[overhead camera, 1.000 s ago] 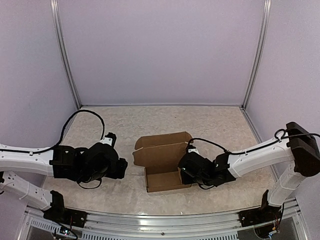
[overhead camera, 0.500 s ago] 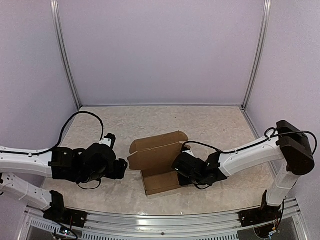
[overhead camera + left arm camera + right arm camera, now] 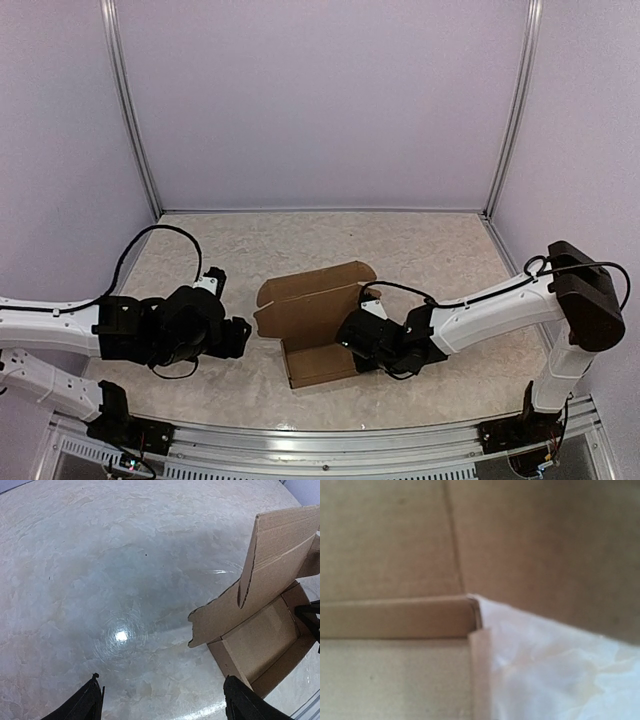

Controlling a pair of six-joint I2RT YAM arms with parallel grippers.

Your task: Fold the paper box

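Observation:
The paper box [image 3: 318, 362] is a brown cardboard tray in the middle of the table, with its lid flap [image 3: 308, 298] standing up at the back. My left gripper [image 3: 242, 337] hovers just left of the box, open and holding nothing; the left wrist view shows its gripper [image 3: 161, 695] over bare table, the box [image 3: 260, 640] off to the right. My right gripper [image 3: 347, 345] is pressed against the box's right wall. Its fingers are hidden. The right wrist view shows only a blurred corner of the box [image 3: 395, 617] very close up. I cannot tell whether the wall is pinched.
The pale marbled table [image 3: 420, 250] runs back to lilac walls, with metal posts [image 3: 130, 110] at the rear corners. A metal rail [image 3: 320, 445] edges the near side between the arm bases. A black cable [image 3: 175, 232] loops behind the left arm.
The right gripper has pushed leftward into the box's right side and its jaws have closed. The box has slid a little left. The left gripper has backed slightly left.

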